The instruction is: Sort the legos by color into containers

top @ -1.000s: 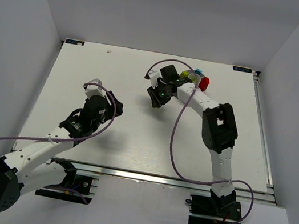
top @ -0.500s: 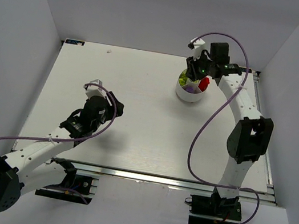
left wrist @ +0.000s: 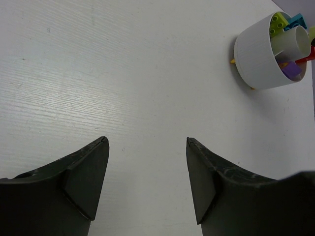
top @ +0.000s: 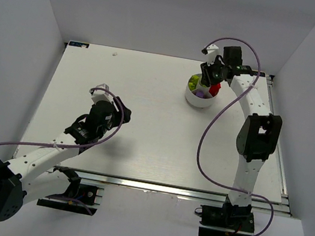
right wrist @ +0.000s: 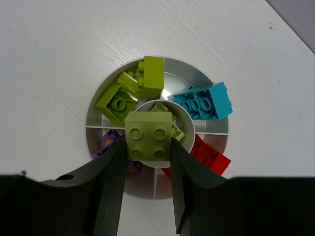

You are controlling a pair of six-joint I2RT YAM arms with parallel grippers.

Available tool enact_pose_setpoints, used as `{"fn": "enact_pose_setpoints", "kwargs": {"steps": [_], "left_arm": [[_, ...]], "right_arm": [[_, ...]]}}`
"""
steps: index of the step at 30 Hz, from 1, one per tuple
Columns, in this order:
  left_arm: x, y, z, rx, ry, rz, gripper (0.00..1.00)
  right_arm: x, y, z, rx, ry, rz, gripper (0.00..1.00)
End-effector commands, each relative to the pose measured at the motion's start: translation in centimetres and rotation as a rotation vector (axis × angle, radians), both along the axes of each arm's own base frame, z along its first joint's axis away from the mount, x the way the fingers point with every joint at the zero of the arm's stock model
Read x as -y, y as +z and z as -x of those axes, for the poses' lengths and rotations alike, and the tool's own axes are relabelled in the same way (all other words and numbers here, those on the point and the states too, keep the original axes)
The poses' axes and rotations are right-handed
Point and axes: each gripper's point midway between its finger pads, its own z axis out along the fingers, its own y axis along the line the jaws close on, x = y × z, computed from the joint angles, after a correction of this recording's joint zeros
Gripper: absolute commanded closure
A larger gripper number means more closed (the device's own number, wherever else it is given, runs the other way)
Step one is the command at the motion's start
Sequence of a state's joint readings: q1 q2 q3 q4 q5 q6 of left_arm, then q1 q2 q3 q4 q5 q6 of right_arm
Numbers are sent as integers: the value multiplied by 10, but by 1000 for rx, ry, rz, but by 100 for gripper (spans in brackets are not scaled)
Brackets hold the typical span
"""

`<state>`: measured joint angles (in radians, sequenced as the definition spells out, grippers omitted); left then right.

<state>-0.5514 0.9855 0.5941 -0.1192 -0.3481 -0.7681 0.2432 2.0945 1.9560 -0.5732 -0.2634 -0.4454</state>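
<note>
Lime brick (right wrist: 148,135) clamped in right gripper (right wrist: 147,147) | covers dish (right wrist: 179,78) centre well | left gripper (left wrist: 146,142) apart

Right of centre, toward the back of the bench (top: 144,122), the right pincer (top: 207,78) hangs over the round white dish (top: 199,101), where a lime green lego (top: 195,82) and a red lego (top: 214,90) show. The left pincer (top: 101,93) hovers well apart, left of centre.
</note>
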Motion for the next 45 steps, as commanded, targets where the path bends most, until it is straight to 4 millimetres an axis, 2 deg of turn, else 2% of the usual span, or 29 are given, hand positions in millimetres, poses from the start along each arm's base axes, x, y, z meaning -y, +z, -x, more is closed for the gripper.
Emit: {"fn": "enact_pose_setpoints", "kwargs": {"steps": [1, 2, 5, 6, 9, 10, 12, 16, 18, 20, 21, 23, 24, 25, 26, 27, 28, 30, 31, 33, 34, 36, 37, 38, 39, 40, 43, 45], "left_arm": [[-1, 2, 0, 12, -2, 16, 27], [-1, 3, 0, 12, -2, 16, 27], [0, 4, -1, 16, -3, 19, 27], [1, 5, -2, 16, -3, 19, 27], [1, 4, -2, 15, -3, 18, 27], [1, 4, -2, 14, -4, 19, 27], [2, 6, -2, 18, -6, 21, 27], [4, 13, -4, 28, -10, 34, 26], [9, 25, -6, 47, -26, 51, 25], [15, 31, -8, 47, -50, 61, 17], [19, 45, -11, 67, -62, 76, 13], [29, 52, -12, 63, -113, 81, 2], [34, 58, -13, 66, -132, 85, 2], [39, 70, -18, 82, -150, 85, 2], [41, 72, -18, 70, -165, 79, 2], [46, 77, -18, 69, -191, 79, 2], [50, 94, -22, 97, -208, 80, 2], [55, 100, -25, 95, -231, 70, 2], [59, 105, -25, 102, -255, 68, 2], [64, 121, -29, 129, -276, 76, 2], [68, 125, -29, 139, -299, 77, 2], [72, 137, -30, 165, -319, 86, 2], [74, 140, -30, 171, -329, 88, 2], [76, 142, -29, 174, -343, 91, 2], [77, 142, -29, 175, -348, 89, 2], [78, 141, -28, 176, -357, 90, 2], [77, 137, -24, 172, -362, 96, 2], [77, 137, -24, 183, -359, 111, 2]], "right_arm": [[3, 13, -12, 47, -7, 4, 100], [3, 12, -13, 47, -7, 4, 100], [6, 6, -13, 33, -12, 10, 89], [7, 4, -13, 30, -15, 11, 81], [10, 2, -12, 22, -21, 9, 63], [11, 2, -11, 20, -26, 8, 48], [12, 4, -11, 21, -27, 0, 34], [11, 19, -9, 46, -24, -11, 24], [12, 28, -7, 55, -26, -22, 19], [13, 47, -5, 80, -21, -40, 12], [13, 54, -2, 86, -10, -50, 10], [15, 80, 5, 135, -15, -57, 11], [20, 80, 9, 137, -37, -51, 11], [22, 100, 18, 177, -46, -65, 11], [22, 111, 18, 219, -58, -81, 11], [22, 100, 29, 182, -72, -102, 11], [21, 121, 44, 220, -51, -128, 11], [13, 131, 64, 212, -24, -203, 11], [13, 132, 81, 196, -28, -233, 11], [8, 137, 97, 176, -34, -303, 11], [7, 134, 113, 131, -70, -356, 11], [7, 133, 126, 116, -83, -388, 11], [11, 142, 135, 125, -126, -425, 11], [15, 125, 140, 94, -164, -419, 11], [23, 129, 143, 123, -198, -409, 11], [26, 117, 147, 107, -218, -397, 11], [37, 112, 152, 132, -254, -360, 11], [40, 102, 156, 136, -249, -332, 11]]}}
